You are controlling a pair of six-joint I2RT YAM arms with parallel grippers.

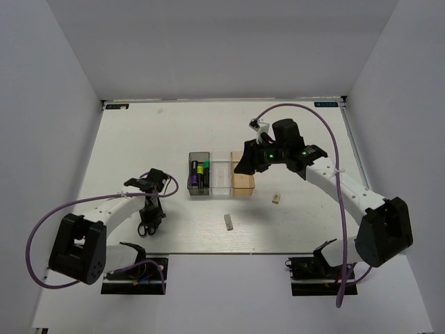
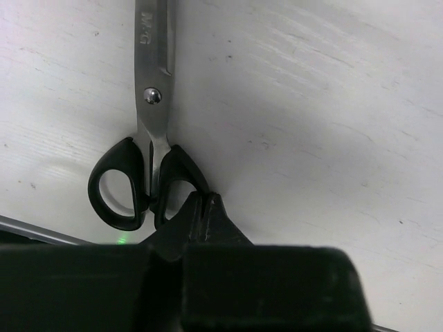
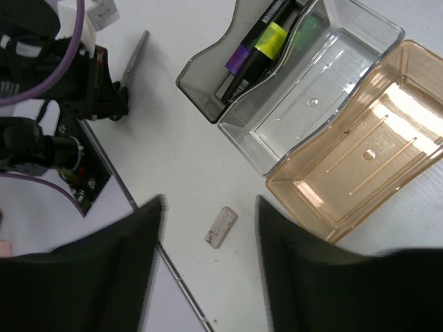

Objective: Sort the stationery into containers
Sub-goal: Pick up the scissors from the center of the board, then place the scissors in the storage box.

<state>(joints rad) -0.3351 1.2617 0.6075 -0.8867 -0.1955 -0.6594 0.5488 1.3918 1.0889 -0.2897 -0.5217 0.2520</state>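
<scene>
Currently the left claw [image 2: 202, 200] sits low over the desk [image 1: 306, 132] toward its left edge. Its fingers are pressed together with only a thin seam between them. Their tips lie against the rim of one black handle loop of the scissors [image 2: 149, 131]; whether they nip that handle I cannot tell. The scissors lie flat with blades closed.

Across the middle of the desk three bins stand touching in a row. The dark grey bin [image 3: 197, 93] holds the three highlighters [image 3: 259, 48], banded purple, yellow and green. The clear bin [image 3: 311, 104] comes next, then the orange bin [image 3: 360, 159].

The right claw [image 3: 210, 200] hovers by the orange bin's far end, fingers spread wide. The grey eraser [image 3: 221, 227] lies toward the near edge, apart from the bins. The beige eraser [image 1: 277, 199] lies on the desk near the orange bin, on its right-edge side.
</scene>
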